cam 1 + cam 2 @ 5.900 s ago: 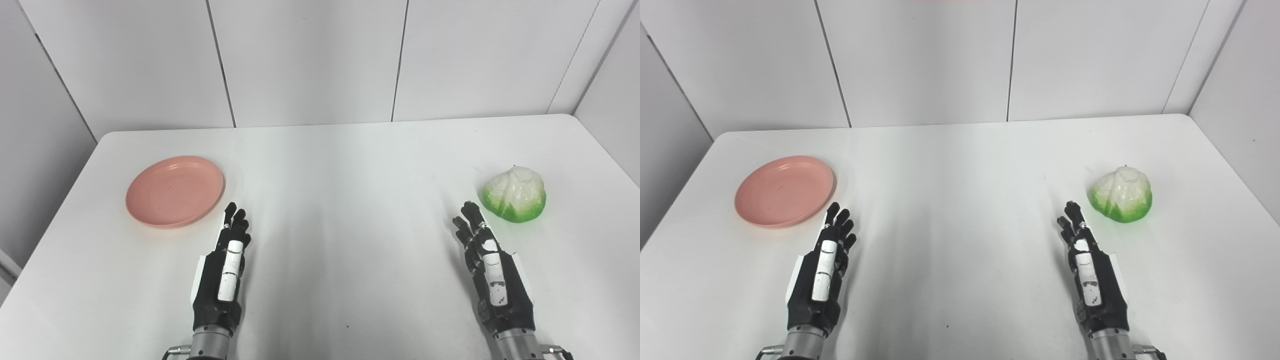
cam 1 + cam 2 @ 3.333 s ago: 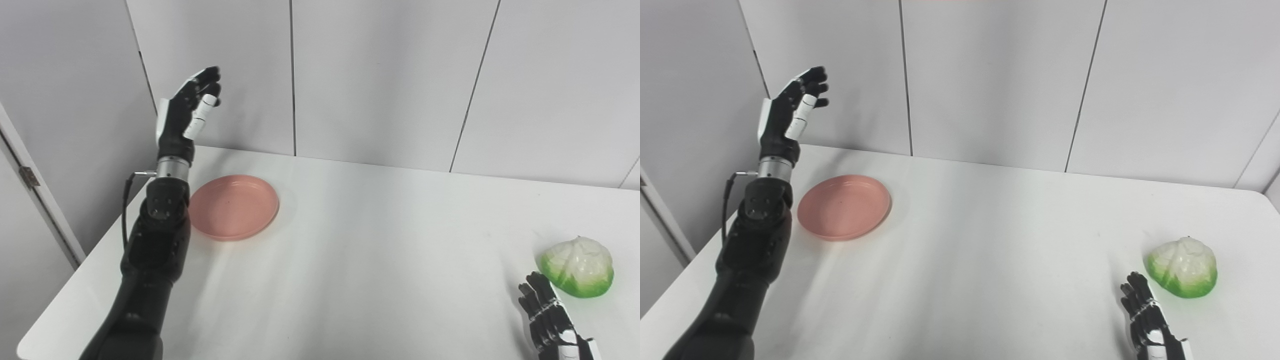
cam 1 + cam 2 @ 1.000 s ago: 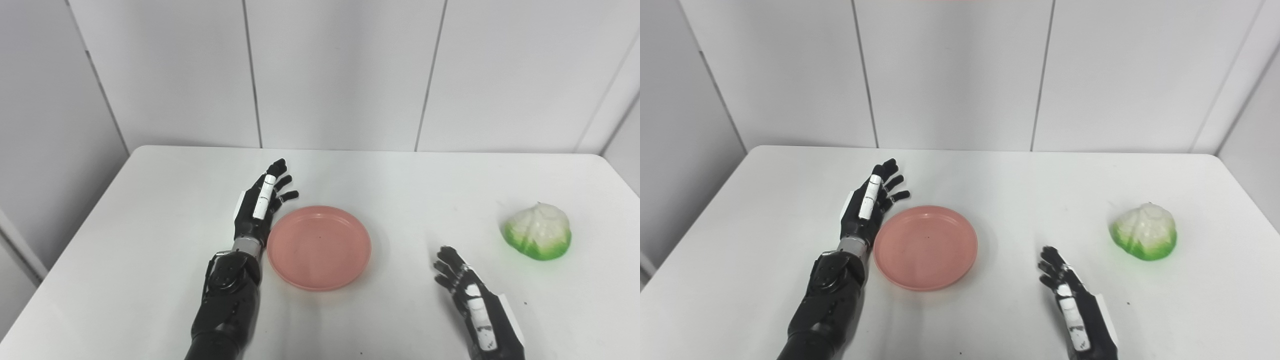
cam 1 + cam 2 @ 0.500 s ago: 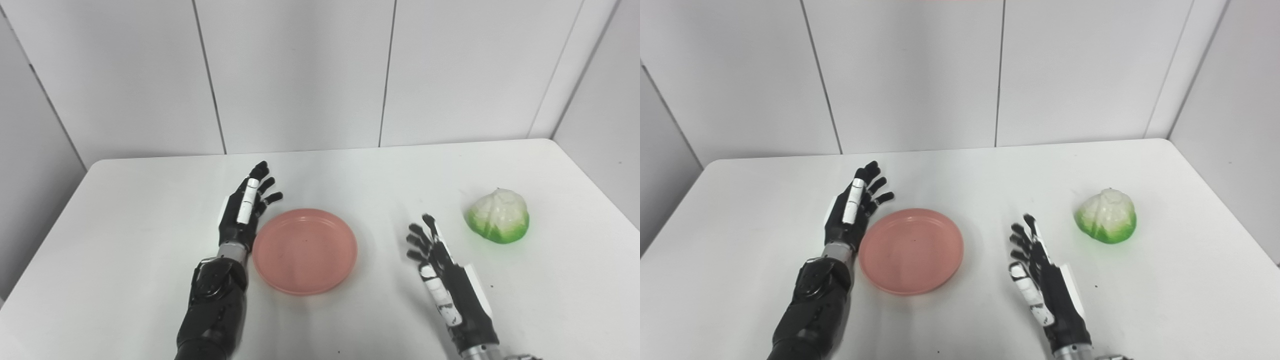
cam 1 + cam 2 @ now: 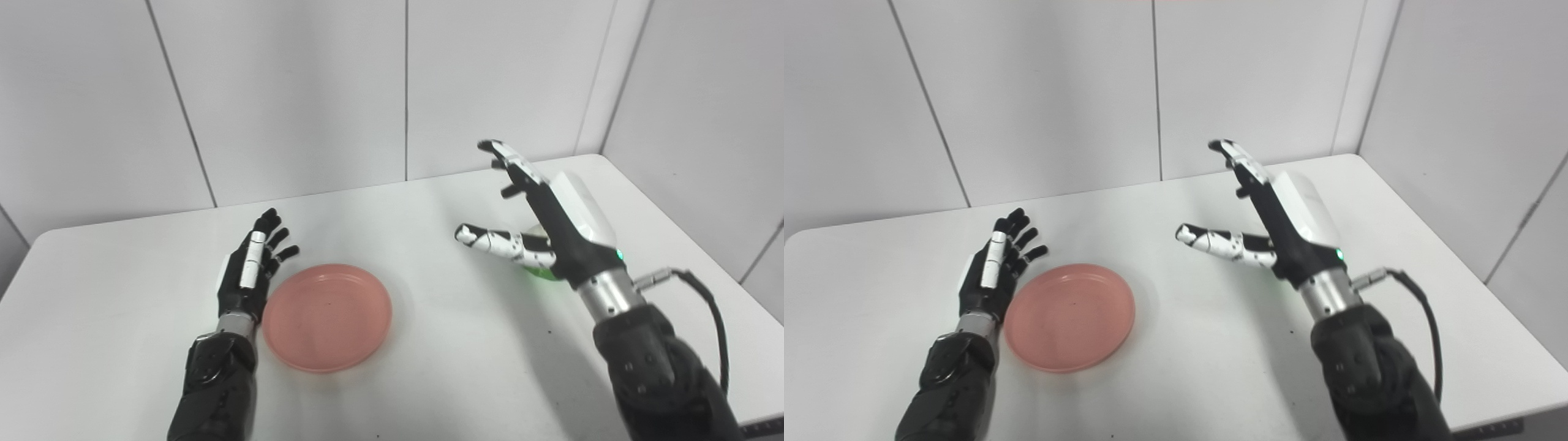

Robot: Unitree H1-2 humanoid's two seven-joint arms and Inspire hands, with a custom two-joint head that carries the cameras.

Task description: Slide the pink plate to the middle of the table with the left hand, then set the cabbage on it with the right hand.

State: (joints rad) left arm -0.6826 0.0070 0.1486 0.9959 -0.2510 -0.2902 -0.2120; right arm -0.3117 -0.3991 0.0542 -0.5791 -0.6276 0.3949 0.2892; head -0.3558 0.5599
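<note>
In the left eye view, the plate [image 5: 327, 316] lies flat on the table [image 5: 122, 263], near its middle but a little toward the robot. The left hand [image 5: 248, 272] stands on its edge at about 10 o'clock from the plate, just beside the rim, with fingers spread and nothing in it. I judge it stands there because the flat palm was the pushing surface for the slide, so the first step looks done. The right hand [image 5: 539, 214] is raised above the table at about 3 o'clock from the plate, wide open and empty, thumb pointing toward the plate. Only a small green part of the cabbage [image 5: 538, 273] shows below the thumb, and a bit of the pale part between thumb and palm; the hand covers the rest.

In the right eye view, the plate [image 5: 1069, 316] and the left hand [image 5: 992, 275] have the same relation, apart by a thin gap or touching; I cannot tell which. The right hand [image 5: 1274, 214] hides the cabbage fully here. The wide opening probably prepares a grasp from above around the round cabbage.
</note>
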